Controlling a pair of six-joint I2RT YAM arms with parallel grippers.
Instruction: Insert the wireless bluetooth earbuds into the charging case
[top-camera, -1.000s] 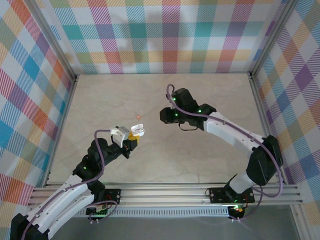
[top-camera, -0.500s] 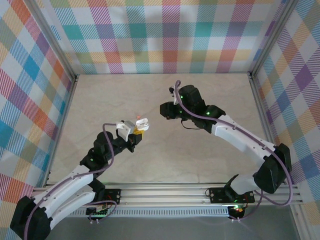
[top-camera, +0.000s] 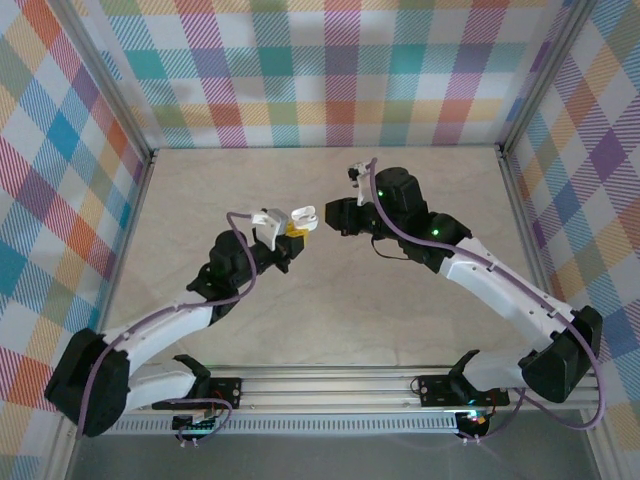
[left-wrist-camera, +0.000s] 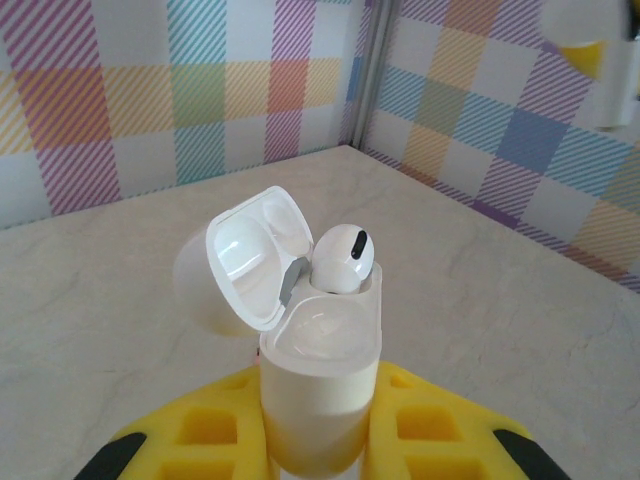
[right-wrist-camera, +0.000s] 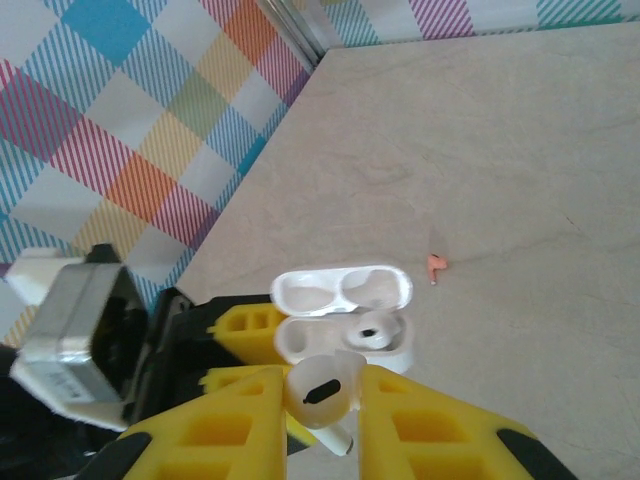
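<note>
1. Gripping the case (left-wrist-camera: 320, 350), the left claw (left-wrist-camera: 320, 430) is clamped on its body, and the lid stands open.
2. One white bud (left-wrist-camera: 340, 262) sits in a socket.
3. The right claw (right-wrist-camera: 325, 415) pinches a second bud (right-wrist-camera: 322, 385), also white, near the case.
4. A pink bud (right-wrist-camera: 436, 265) lies on the table (right-wrist-camera: 520, 150) beyond.

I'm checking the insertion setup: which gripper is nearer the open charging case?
Left. The left gripper is shut on the charging case, at its base. The right gripper hovers just beside it, gripping a white earbud.
</note>
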